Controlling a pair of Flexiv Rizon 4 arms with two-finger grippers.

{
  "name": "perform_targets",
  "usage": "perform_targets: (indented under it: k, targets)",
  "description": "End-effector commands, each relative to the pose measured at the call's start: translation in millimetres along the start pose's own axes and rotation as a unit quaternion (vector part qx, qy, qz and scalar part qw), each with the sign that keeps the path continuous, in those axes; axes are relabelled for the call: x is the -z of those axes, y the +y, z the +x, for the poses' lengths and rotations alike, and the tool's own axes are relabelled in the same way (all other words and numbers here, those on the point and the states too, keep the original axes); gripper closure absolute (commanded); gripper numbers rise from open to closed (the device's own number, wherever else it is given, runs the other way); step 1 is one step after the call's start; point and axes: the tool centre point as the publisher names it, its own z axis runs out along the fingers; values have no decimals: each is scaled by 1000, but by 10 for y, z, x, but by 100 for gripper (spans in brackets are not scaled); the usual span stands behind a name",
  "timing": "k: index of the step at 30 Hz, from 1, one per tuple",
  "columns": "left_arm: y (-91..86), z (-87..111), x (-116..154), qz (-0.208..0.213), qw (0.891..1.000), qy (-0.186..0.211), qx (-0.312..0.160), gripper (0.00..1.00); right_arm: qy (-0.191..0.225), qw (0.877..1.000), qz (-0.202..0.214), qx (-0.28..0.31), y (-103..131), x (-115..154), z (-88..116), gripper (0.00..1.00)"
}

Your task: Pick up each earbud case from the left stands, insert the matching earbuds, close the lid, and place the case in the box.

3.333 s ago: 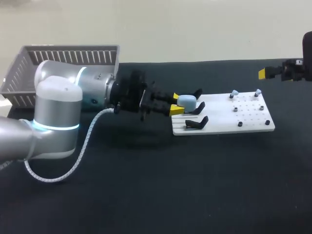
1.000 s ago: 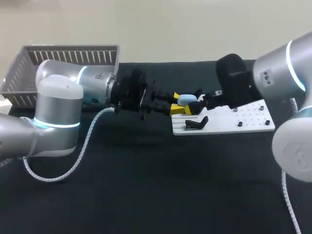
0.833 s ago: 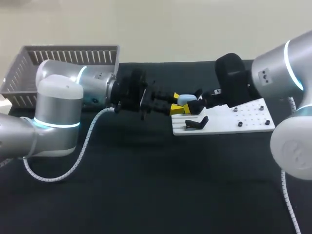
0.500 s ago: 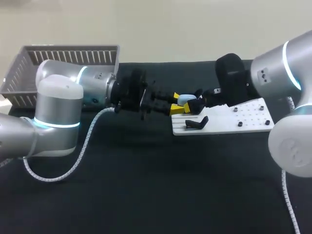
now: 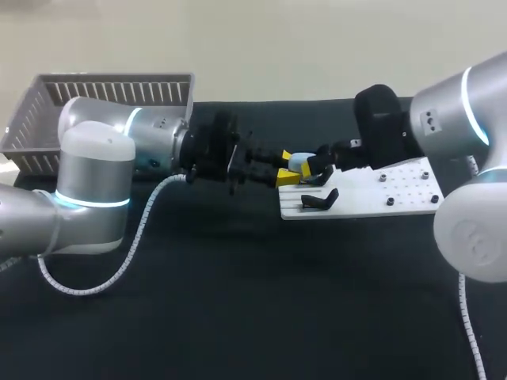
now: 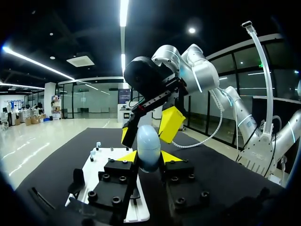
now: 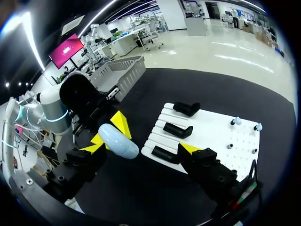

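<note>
Left gripper (image 6: 149, 157): pinching the pale blue earbud case (image 6: 149, 141) between its yellow tips, at the left end of the white board (image 5: 396, 202), near the black stands (image 5: 320, 199) | Right gripper (image 7: 143, 147): fingers spread wide on either side of the same case, which sits nearer one finger | Basket (image 5: 47, 119): well apart, behind the left arm.

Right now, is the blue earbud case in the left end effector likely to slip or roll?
The earbud case looks smooth and glossy, so probably slippery in the left end effector. Its rounded, egg-like shape would likely roll if set down. Undeformed in the grip, likely rigid.
</note>
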Motion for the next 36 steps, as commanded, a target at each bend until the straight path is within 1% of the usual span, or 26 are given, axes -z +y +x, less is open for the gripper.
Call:
perform_targets:
  k: [1,4,8,10,11,13,16,19,21,25,28,29,32,34,36]
  targets:
    - [-7,8,-3,0,1000,-1,-1,100,-5,1000,9,-3,-8,10,-5,0]
    - [-7,8,-3,0,1000,-1,-1,100,-17,1000,6,-5,-6,63,-39,0]
    - [-7,8,-3,0,1000,-1,-1,100,-46,999,14,5,30,232,-102,0]
    - [-7,8,-3,0,1000,-1,-1,100,-63,997,34,27,54,346,-134,0]
    - [-7,8,-3,0,1000,-1,-1,100,-69,995,50,41,64,405,-150,0]
    - [-7,8,-3,0,1000,-1,-1,100,-76,991,90,67,57,504,-168,0]
    - [-7,8,-3,0,1000,-1,-1,100,-76,984,140,84,-18,631,-202,0]
    - [-7,8,-3,0,1000,-1,-1,100,-60,978,179,93,-146,711,-221,0]
    - [-7,8,-3,0,1000,-1,-1,100,-44,978,186,89,-252,747,-238,0]
    - [-7,8,-3,0,1000,-1,-1,100,-9,973,215,79,-517,763,-259,0]
    - [-7,8,-3,0,1000,-1,-1,100,25,973,221,69,-675,762,-264,0]
    - [-7,8,-3,0,1000,-1,-1,100,37,969,234,71,-743,753,-266,0]
    - [-7,8,-3,0,1000,-1,-1,100,55,965,247,68,-872,746,-273,0]
    - [-7,8,-3,0,1000,-1,-1,100,67,959,266,73,-974,735,-268,0]
    - [-7,8,-3,0,1000,-1,-1,100,80,958,267,73,-1050,721,-258,0]
